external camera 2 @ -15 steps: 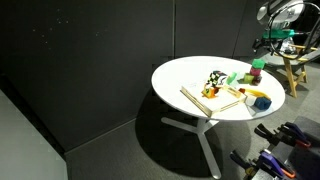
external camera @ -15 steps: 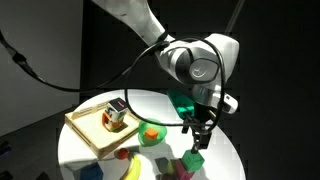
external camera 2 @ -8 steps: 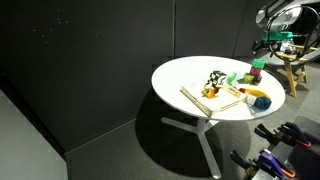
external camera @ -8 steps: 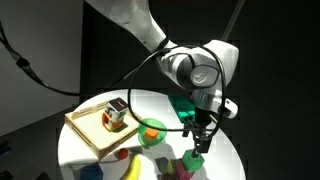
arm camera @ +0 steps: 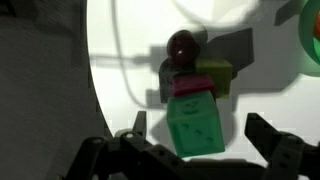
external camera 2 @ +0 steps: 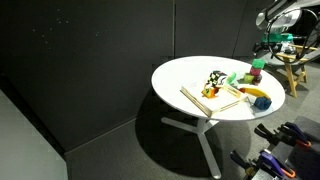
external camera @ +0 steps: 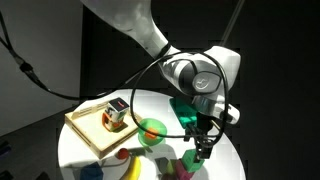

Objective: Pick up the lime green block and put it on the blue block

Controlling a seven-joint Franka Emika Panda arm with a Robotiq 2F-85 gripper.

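Observation:
The lime green block [arm camera: 195, 125] is a bright green cube on top of a magenta block, also seen in an exterior view [external camera: 192, 160]. My gripper [arm camera: 195, 120] is open, with one finger on each side of the cube and not touching it. In an exterior view the gripper [external camera: 204, 148] hangs just above the cube. Right behind the cube are a yellow-green block [arm camera: 214, 75], a dark red ball [arm camera: 183, 45] and a dark greyish block [arm camera: 165, 80]. I can make out the blue block in the exterior views.
A wooden tray [external camera: 85, 132] holding a multi-coloured cube [external camera: 115, 115] lies on the round white table [external camera: 228, 150]. A round green bowl [external camera: 152, 130] stands beside the arm. A yellow banana [external camera: 133, 170] lies near the front edge.
My gripper has moved down toward the green cube, staying open. The objects on the table have not moved.

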